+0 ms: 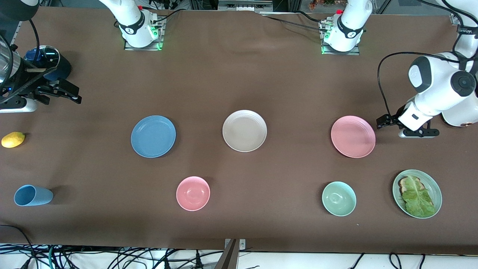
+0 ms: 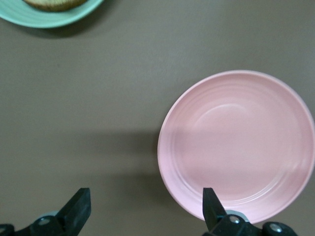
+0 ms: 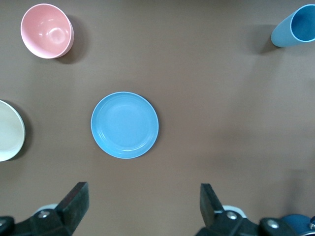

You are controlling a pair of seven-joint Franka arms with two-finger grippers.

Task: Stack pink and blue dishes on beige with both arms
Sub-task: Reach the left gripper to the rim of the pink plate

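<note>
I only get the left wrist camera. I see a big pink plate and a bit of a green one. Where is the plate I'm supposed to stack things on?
Observer: The beige plate sits mid-table, beside your pink plate, toward the right arm's end.
Operator: Is there a blue one too?
Observer: Yes, the blue plate lies beside the beige one, farther toward the right arm's end.
Operator: What is the other arm doing?
Observer: The right gripper is open and empty, up in the air, with the blue plate in its camera's sight.
Operator: Is anything on the beige plate?
Observer: No, nothing is on it yet.
</note>
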